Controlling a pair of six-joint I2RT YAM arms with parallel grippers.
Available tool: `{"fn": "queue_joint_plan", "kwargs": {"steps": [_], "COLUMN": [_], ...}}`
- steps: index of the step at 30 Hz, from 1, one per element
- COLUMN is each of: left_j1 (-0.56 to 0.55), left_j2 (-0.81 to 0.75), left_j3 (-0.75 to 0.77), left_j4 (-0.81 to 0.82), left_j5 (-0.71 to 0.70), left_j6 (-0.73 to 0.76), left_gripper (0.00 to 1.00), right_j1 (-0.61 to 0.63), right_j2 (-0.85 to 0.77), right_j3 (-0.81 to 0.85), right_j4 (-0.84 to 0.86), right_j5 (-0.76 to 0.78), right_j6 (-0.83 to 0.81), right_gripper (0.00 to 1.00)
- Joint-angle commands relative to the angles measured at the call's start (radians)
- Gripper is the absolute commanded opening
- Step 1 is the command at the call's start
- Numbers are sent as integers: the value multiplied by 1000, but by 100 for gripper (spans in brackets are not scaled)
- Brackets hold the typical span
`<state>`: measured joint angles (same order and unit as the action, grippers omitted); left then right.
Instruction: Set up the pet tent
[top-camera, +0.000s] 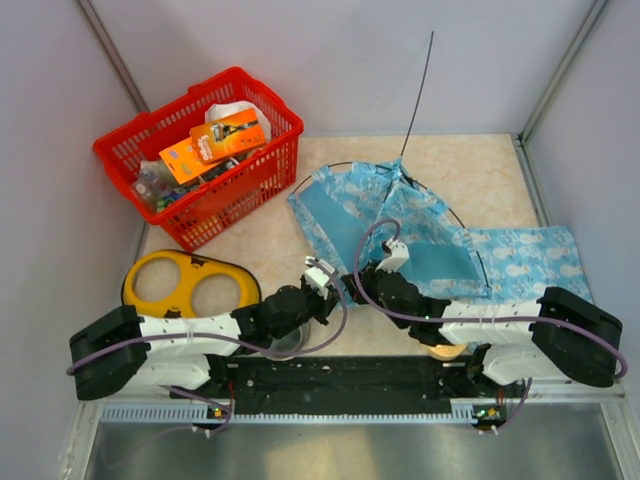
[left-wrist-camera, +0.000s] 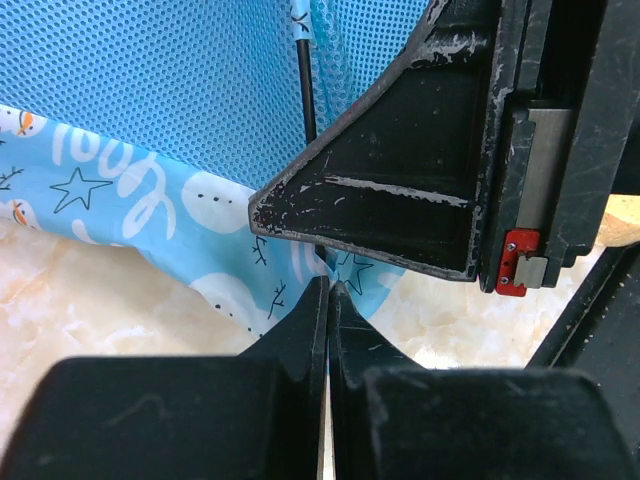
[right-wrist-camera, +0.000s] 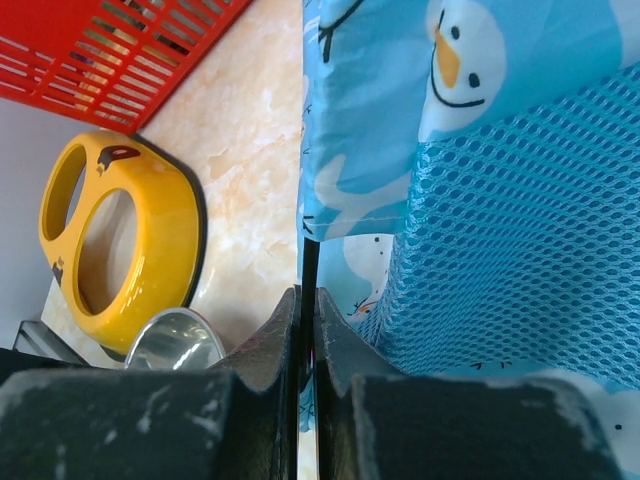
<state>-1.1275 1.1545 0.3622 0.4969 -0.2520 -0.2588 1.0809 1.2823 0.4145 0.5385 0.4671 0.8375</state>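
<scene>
Fabric first: my left tool (left-wrist-camera: 328, 300) has its fingers pressed together, tips right at the printed hem of the pet tent (top-camera: 385, 215). Whether any cloth is caught between them I cannot tell. Just to its right, my right tool (right-wrist-camera: 305, 305) is also together. A thin dark pole (right-wrist-camera: 308, 262) runs straight into the slit between its fingers, so I judge it is pinched there. The tent lies slumped on the surface ahead of both tools and off to their right, with one pole end sticking up into the air. A flat mat (top-camera: 530, 255) of the same print lies further right, beyond my right tool.

I expect the tent to be very light and limp. It is thin cloth and mesh that will fold or slide rather than push, on springy poles that bend and may flick back if let go. The poles and the stitched hems beside them look the surest places to hold; bare mesh would likely just stretch.

Far left of my left tool and ahead of it stands a red basket (top-camera: 240, 190), heaped with orange packets (top-camera: 215, 140), a white bag (top-camera: 240, 110) and small items I cannot identify. Nearer, left of that tool, lies a yellow holder (right-wrist-camera: 175, 215) with two round openings, both unfilled. A steel bowl (right-wrist-camera: 175, 345) sits just beside it, with nothing visible inside.
</scene>
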Motion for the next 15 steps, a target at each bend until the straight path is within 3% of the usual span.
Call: {"fn": "queue_joint_plan", "kwargs": {"steps": [1,6,7,9,11,13,15], "left_j1": [0,0,0,0,0,0,0], "left_j2": [-27,-52,-59,-79,-99,-113,-125], "left_j3": [66,49,38,15,-8,-28,-43], "left_j4": [183,138,134,131,135,143,144], "left_j5": [-49,-53,-55,-61,-61,-58,-58], "left_j6": [26,23,17,7,-2,-11,-13], "left_gripper": [0,0,0,1,11,21,25], "right_j1": [11,10,11,11,10,10,10], "right_j2": [-3,-70,-95,-139,-190,-224,-256], "right_j3": [41,102,124,164,200,228,237], "right_j4": [-4,-187,-251,-369,-519,-635,-708], "right_j5": [58,53,57,62,80,96,99], "right_j6": [-8,55,72,90,115,127,138], "right_gripper": [0,0,4,23,45,59,66]}}
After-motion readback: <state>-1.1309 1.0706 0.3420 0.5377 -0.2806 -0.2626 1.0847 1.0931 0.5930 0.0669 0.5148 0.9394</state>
